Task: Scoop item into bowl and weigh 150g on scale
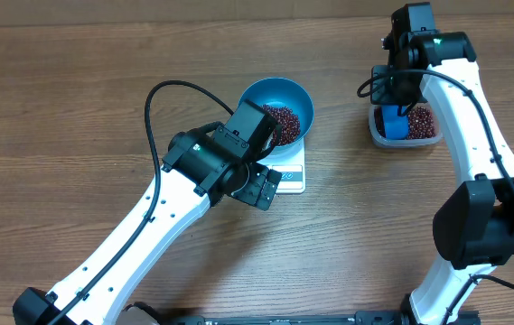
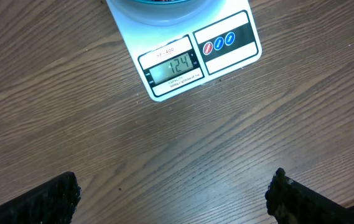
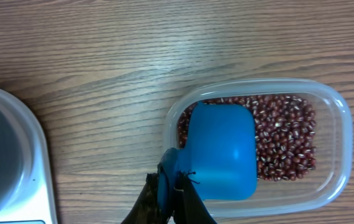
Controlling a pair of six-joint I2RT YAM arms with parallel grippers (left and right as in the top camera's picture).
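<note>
For more beans [image 3: 282, 137], right gripper [image 3: 175, 186] clamps scoop [image 3: 223, 152] in tub [image 3: 341, 112] right of the scale [image 2: 229, 61]; left gripper [image 2: 173, 202] hovers spread, viewing its display

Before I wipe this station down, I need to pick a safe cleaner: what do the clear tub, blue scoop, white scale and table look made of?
Clear rounded-rectangle tub: thin glossy plastic, dark red beans showing through its wall. Small blue handled scoop: smooth, matte moulded plastic, probably. Small white square scale: hard plastic, slight sheen. Brown table: wood grain, possibly printed laminate.
</note>
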